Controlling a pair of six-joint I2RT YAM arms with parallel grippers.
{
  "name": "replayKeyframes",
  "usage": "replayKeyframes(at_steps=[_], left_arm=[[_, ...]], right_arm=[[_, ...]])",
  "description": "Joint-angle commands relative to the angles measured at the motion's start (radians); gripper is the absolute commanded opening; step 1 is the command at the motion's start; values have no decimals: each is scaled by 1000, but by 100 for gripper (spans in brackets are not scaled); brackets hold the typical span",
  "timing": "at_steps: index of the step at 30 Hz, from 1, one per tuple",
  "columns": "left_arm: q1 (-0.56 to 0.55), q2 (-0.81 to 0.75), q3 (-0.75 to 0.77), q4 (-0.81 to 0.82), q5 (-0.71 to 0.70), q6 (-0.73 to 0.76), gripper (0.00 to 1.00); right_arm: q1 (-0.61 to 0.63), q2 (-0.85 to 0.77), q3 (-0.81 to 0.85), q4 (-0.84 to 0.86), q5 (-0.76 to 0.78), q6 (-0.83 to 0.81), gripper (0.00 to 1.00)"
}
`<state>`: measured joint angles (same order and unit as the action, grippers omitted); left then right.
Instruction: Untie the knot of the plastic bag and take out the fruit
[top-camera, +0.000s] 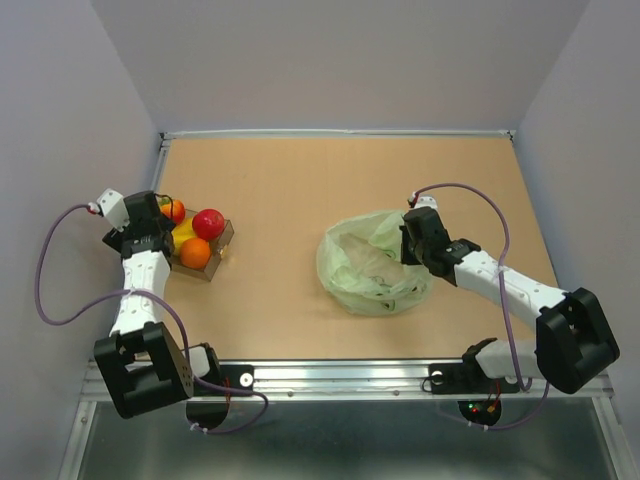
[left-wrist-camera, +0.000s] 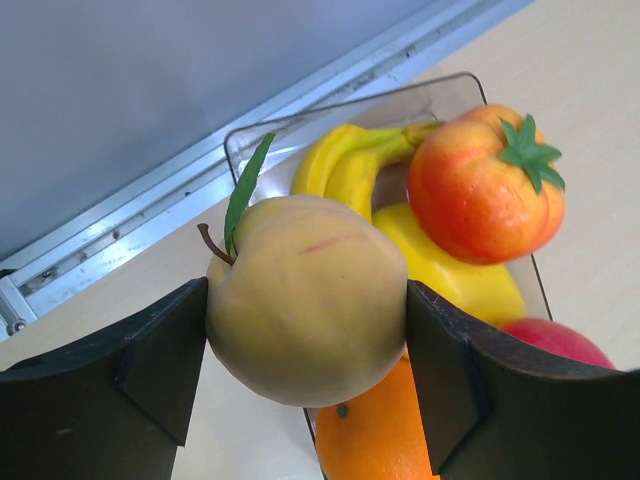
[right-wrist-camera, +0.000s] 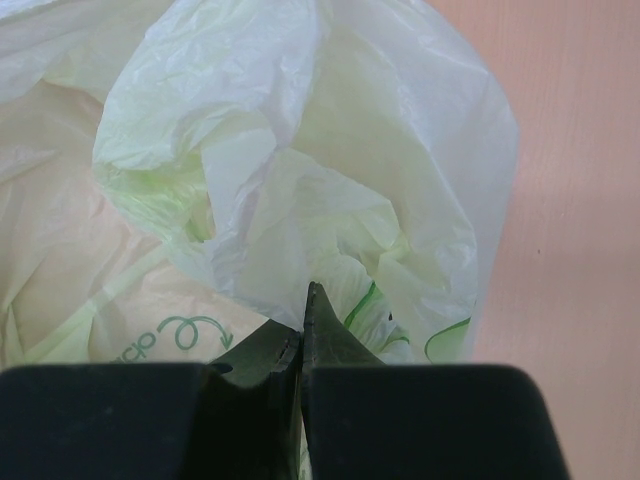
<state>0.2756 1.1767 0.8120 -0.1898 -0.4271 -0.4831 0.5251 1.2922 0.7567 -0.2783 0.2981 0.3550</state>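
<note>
The pale green plastic bag (top-camera: 368, 268) lies crumpled right of centre, its mouth loose; no tied knot shows. My right gripper (top-camera: 412, 238) is shut on a fold of the bag's film (right-wrist-camera: 300, 170) at the bag's right rim, its jaws pressed together (right-wrist-camera: 303, 312). My left gripper (left-wrist-camera: 305, 330) is shut on a pale yellow round fruit (left-wrist-camera: 305, 290) with a leaf, held just above the clear box (left-wrist-camera: 300, 120). In the box lie a banana (left-wrist-camera: 350, 160), an orange fruit with a green top (left-wrist-camera: 485, 190), an orange (left-wrist-camera: 370, 440) and a red apple (left-wrist-camera: 560, 342).
The clear box (top-camera: 226, 240) stands at the table's far left, close to the left wall, with the left gripper (top-camera: 150, 228) over it. A metal rail (top-camera: 330, 375) runs along the near edge. Grey walls enclose the table on three sides.
</note>
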Motion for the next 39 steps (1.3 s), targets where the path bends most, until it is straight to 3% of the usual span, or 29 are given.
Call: replayKeyframes(at_steps=[1, 6, 14, 18, 32, 39], left_arm=[[42, 24, 49, 82, -44, -34, 72], [79, 98, 98, 102, -50, -29, 75], [91, 135, 112, 112, -44, -17, 96], [91, 124, 108, 99, -53, -15, 99], [93, 67, 147, 35, -21, -12, 99], [88, -57, 162, -26, 135, 6, 99]], right_arm=[[7, -5, 53, 2, -2, -4, 1], [7, -13, 46, -1, -2, -1, 1], [7, -21, 39, -4, 9, -1, 1], [7, -19, 43, -4, 9, -1, 1], [7, -39, 55, -4, 19, -4, 1], [7, -60, 78, -4, 91, -7, 1]])
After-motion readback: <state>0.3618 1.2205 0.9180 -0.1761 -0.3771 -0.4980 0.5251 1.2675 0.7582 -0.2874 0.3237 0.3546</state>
